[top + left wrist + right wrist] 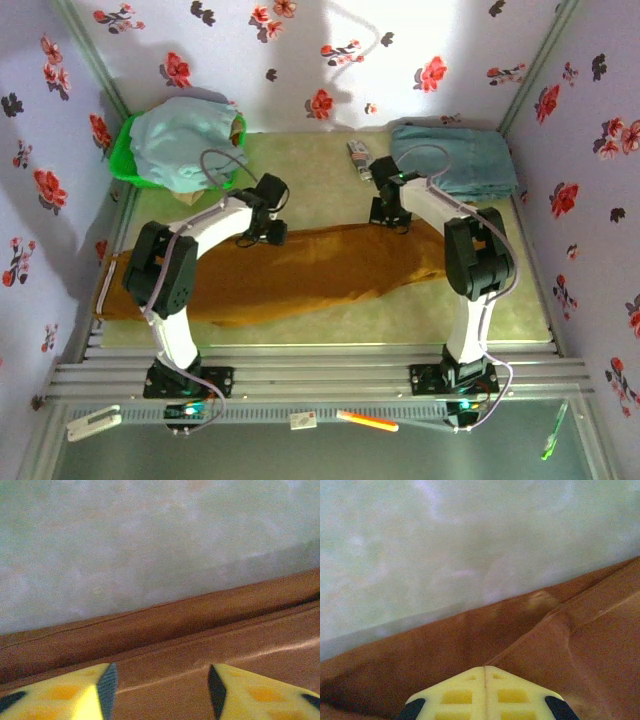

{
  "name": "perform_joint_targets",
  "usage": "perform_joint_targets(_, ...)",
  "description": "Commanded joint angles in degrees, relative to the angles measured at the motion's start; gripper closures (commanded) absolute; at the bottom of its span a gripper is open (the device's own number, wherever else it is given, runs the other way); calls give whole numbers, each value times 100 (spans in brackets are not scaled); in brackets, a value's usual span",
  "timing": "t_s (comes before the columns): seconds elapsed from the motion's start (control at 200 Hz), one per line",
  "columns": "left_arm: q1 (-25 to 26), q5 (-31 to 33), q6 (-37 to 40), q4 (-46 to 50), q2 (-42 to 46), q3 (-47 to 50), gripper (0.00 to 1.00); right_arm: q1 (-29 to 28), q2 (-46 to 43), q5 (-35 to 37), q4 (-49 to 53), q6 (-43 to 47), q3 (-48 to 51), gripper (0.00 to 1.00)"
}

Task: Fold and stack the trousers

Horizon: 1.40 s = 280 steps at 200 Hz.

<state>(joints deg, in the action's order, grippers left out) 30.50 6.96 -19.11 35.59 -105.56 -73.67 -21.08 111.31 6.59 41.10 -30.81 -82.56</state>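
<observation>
Top view: the trousers are laid lengthwise across the table; the left gripper and right gripper are set low at their far edge. Left wrist: jaws are seen spread, released, over a cloth fold. Right wrist: jaws are clenched together; whether cloth is pinched cannot be told.

Long ochre trousers, laid out flat

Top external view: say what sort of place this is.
Probably a robot laundry-folding test booth: floral-papered walls, a green basket of clothes, mustard trousers laid out flat.
</observation>
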Motion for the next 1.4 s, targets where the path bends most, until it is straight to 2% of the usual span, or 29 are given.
perform_joint_targets(0.0,119,-120,91,-91,69,153,41,213,180,210,47,-189,8,93)
perform_joint_targets(0.14,122,-192,176,-97,-173,125,42,218,220,92,17,-179,6,94)
perform_joint_targets(0.27,123,33,203,-312,-257,203,42,194,200,-2,-6,-159,9,94)
perform_joint_targets(0.385,132,33,248,-305,-436,138,47,198,203,-26,-6,-150,37,95)
perform_joint_targets(0.45,132,38,259,-399,-530,195,58,198,174,-26,-23,-121,65,96)
perform_joint_targets(0.54,133,53,217,-553,-630,329,83,196,134,-32,-25,-97,90,100)
perform_joint_targets(0.615,136,160,136,-579,-607,385,100,200,86,-34,-40,-98,118,100)
perform_joint_targets(1.095,127,888,-365,-798,1185,854,100,199,-877,299,-293,-247,581,100)
perform_joint_targets(1.395,36,1150,-321,-848,764,446,100,377,-736,474,-411,-293,312,100)
